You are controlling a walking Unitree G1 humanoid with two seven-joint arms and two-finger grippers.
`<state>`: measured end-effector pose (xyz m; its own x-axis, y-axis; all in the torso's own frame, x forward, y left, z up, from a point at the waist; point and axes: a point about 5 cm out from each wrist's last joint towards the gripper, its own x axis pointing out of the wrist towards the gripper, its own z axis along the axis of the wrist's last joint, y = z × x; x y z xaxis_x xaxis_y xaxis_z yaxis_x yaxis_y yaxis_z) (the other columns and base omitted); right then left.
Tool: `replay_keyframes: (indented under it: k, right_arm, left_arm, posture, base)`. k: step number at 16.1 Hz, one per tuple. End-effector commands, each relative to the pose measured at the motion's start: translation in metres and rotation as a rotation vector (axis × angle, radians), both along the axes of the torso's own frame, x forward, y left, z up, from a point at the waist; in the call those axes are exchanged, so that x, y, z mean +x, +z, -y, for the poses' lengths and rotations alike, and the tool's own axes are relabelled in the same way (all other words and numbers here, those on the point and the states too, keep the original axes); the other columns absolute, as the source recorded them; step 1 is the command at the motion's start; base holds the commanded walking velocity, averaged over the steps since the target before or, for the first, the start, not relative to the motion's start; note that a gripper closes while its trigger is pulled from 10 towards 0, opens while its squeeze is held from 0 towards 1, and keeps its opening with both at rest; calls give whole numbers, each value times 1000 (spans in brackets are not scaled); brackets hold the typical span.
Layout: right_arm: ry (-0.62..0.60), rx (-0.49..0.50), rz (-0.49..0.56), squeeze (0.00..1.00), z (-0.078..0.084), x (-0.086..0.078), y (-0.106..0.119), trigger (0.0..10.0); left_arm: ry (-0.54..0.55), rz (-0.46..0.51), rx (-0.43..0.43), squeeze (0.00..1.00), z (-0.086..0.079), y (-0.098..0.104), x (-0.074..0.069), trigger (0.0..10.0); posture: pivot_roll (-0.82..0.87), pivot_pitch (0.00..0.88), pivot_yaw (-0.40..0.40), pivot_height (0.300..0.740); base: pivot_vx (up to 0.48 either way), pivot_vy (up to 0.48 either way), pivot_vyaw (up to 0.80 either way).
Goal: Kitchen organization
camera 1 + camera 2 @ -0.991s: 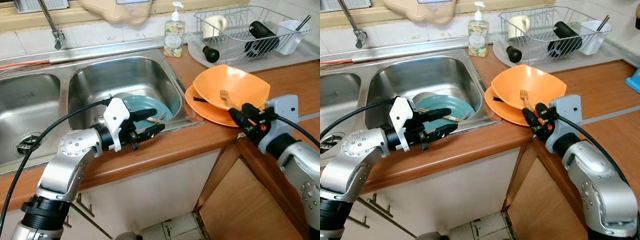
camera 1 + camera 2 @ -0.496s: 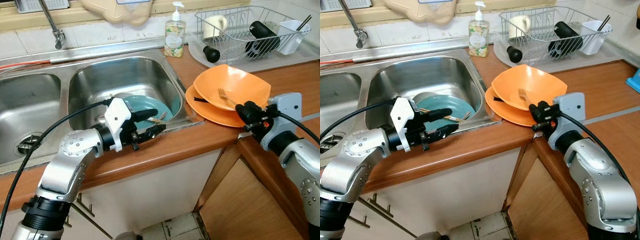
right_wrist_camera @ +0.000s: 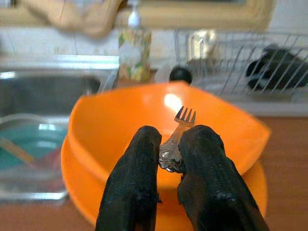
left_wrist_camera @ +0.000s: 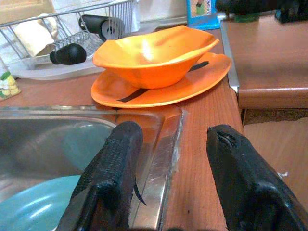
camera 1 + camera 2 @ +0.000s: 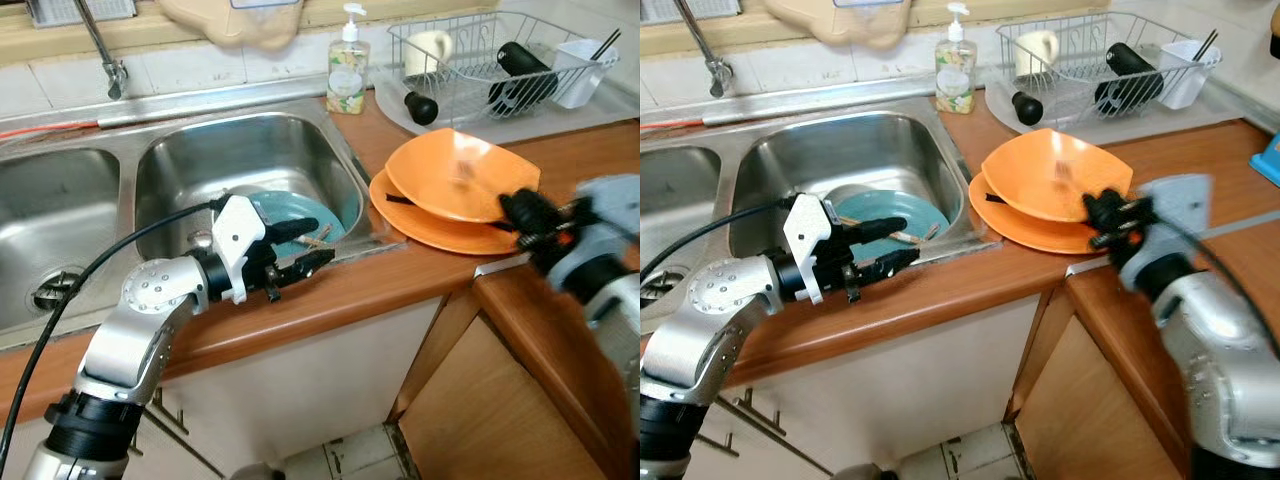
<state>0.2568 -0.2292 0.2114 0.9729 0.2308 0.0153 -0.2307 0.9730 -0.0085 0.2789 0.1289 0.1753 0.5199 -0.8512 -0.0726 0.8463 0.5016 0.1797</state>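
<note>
Left gripper (image 5: 300, 247): fingers spread apart, holding nothing, over the sink's (image 5: 250, 150) front rim, above the teal plate (image 5: 300, 213).
Fork (image 3: 177, 137): handle pinched between the fingers, tines up, above the orange bowl (image 5: 460, 175).
Right gripper (image 3: 169, 156): clamped on the fork.

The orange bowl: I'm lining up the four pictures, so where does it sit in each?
Left eye view: orange bowl right of centre, on the orange plate.
Right eye view: upper centre-right.
Left wrist view: upper centre.
Right wrist view: across the middle.
Shared landmark: dish rack.
</note>
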Motion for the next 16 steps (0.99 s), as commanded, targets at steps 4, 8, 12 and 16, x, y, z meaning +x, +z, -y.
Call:
replay_keyframes:
  k: [4, 8, 12, 16]
  right_arm:
    - [98, 136, 110, 0, -5, -3, 23, 0]
    - [303, 150, 107, 0, -36, -7, 29, 0]
    - [424, 106, 84, 0, -56, -7, 30, 0]
    - [531, 32, 52, 0, -75, -10, 29, 0]
  left_arm:
    - [-30, 132, 72, 0, 11, 16, 5, 10000]
    - [-33, 306, 117, 0, 26, 30, 15, 10000]
    - [-45, 457, 186, 0, 37, 40, 23, 10000]
    - [-27, 579, 250, 0, 43, 46, 36, 10000]
  posture:
    - [-100, 0, 59, 740]
    - [-101, 0, 60, 740]
    - [-102, 0, 59, 740]
    - [-103, 0, 59, 740]
  base:
    - [0, 0, 0]
    - [0, 0, 0]
    - [0, 0, 0]
    - [0, 0, 0]
